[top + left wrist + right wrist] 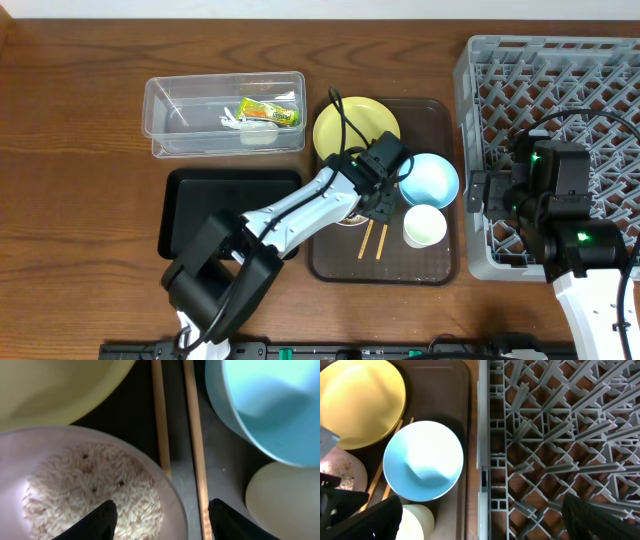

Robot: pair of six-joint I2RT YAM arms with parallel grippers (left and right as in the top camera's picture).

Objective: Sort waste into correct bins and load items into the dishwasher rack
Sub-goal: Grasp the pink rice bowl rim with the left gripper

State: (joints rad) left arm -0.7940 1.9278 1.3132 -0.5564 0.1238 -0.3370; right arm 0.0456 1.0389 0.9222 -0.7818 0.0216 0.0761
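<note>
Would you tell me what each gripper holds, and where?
Nothing is gripped: the left gripper straddles the cup rim, unclosed; the right gripper hangs open, empty.

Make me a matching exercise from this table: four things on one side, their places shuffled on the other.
1 wrapper
2 rice
3 chopsticks
4 right gripper

A in the pink cup
B open above the rack's edge
C in the clear tub
D between pink cup and blue bowl

Pairs: 1-C, 2-A, 3-D, 4-B
</note>
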